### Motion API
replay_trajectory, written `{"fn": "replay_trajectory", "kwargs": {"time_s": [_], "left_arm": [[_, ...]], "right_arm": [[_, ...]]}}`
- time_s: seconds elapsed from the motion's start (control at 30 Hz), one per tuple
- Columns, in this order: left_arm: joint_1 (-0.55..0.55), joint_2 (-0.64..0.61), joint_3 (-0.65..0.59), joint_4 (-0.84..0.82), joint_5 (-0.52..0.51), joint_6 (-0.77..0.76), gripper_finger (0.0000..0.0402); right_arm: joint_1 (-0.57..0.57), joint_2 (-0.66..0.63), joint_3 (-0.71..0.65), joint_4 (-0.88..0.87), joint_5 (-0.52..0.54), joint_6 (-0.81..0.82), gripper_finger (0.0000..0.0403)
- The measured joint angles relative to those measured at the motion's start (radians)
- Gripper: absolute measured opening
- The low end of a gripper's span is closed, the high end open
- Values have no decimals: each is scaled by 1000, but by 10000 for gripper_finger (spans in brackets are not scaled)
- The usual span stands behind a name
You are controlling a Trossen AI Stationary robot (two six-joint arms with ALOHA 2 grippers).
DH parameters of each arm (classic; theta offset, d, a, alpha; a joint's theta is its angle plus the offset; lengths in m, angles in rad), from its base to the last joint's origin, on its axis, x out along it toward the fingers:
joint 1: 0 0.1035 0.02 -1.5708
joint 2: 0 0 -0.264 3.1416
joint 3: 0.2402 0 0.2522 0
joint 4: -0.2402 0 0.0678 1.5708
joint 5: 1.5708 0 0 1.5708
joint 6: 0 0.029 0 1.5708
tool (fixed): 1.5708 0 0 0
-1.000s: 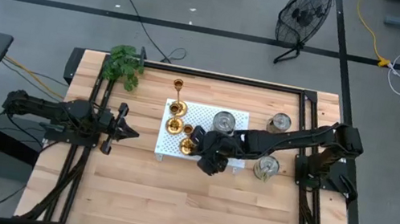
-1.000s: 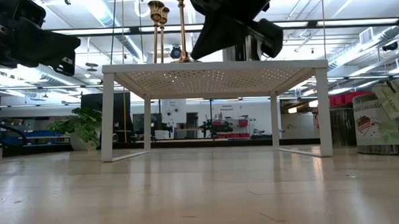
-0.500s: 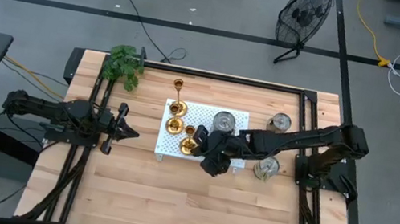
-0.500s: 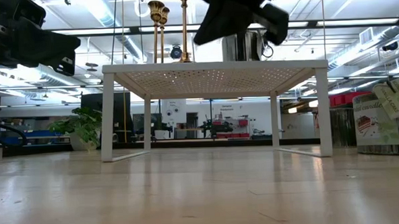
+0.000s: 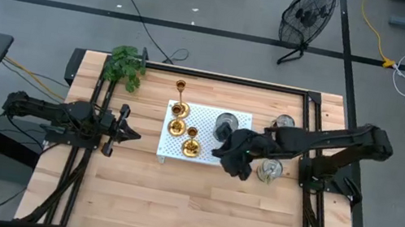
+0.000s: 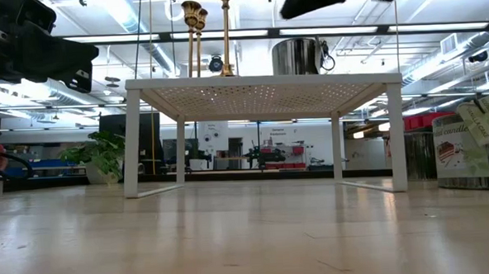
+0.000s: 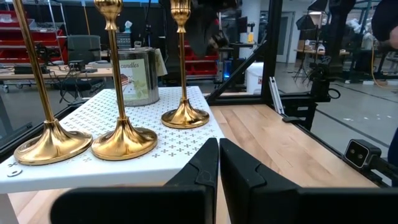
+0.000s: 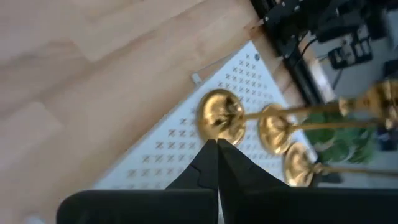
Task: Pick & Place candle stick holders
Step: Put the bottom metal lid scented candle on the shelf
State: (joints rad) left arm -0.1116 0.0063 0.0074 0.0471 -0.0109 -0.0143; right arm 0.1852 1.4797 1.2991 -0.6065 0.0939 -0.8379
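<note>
While both arms hover with nothing in them, the wooden desk (image 5: 172,199) carries a white perforated stand (image 5: 218,118) near its middle, toward the far edge. A leafy green plant (image 5: 125,66) sits at the far left corner of the desk. Three candle tins stand to the right: one tin (image 5: 226,123) on the stand's far right part, and two others (image 5: 282,124) (image 5: 269,170) on the desk just beyond the stand's right edge. The right hand (image 5: 237,162) hangs over the stand's near right corner, its fingers pressed together and gripping nothing. The left hand (image 5: 129,133) waits above the desk's left side, well apart from the stand, fingers likewise closed and empty. Three gold candle stick holders (image 5: 179,110) (image 5: 176,127) (image 5: 189,148) stand upright on the left part of the stand, lined up along its left edge with the nearest one set a little inward.
</note>
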Motion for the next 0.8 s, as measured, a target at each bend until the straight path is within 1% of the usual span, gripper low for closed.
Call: {"fn": "replay_trajectory", "kwargs": {"time_s": [0.2,0.33,0.43,0.6,0.8], "left_arm": [[0,0,0,0,0,0,19],[0,0,0,0,0,0,19],[0,0,0,0,0,0,19],[0,0,0,0,0,0,19],[0,0,0,0,0,0,19]], "right_arm": [[-9,-83,0,-112,-53,149,0],[-45,-131,0,-179,-61,355,0],[-82,-149,0,-258,-60,458,0],[-145,-166,0,-396,-59,509,0],[-215,-180,0,-495,-57,552,0]]}}
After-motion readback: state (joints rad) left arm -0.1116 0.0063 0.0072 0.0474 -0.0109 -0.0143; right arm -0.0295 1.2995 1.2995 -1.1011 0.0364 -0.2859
